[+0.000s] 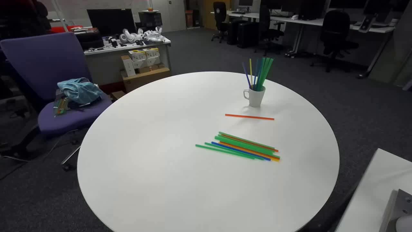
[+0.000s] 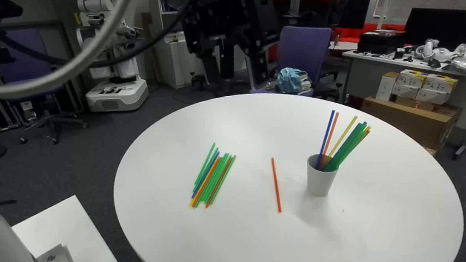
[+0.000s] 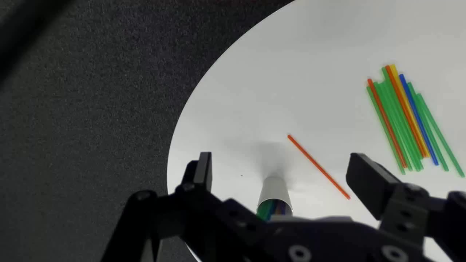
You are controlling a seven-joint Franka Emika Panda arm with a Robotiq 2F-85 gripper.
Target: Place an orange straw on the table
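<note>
A lone orange straw lies flat on the white round table between the cup and a row of straws. It shows in both exterior views (image 1: 249, 116) (image 2: 276, 184) and the wrist view (image 3: 318, 166). The table (image 1: 145, 145) (image 2: 248, 241) also shows in the wrist view (image 3: 255, 91). More orange straws lie among the row, and orange ones stand in the cup. My gripper (image 2: 235, 67) is high above the table in an exterior view. In the wrist view my gripper (image 3: 280, 158) has its fingers wide apart with nothing between them.
A white cup (image 1: 256, 98) (image 2: 320, 182) (image 3: 275, 191) holds upright green, blue, yellow and orange straws. A row of mostly green straws (image 1: 244, 145) (image 2: 216, 177) (image 3: 400, 127) lies on the table. A purple chair (image 1: 42, 64) (image 2: 304, 51) stands beside the table.
</note>
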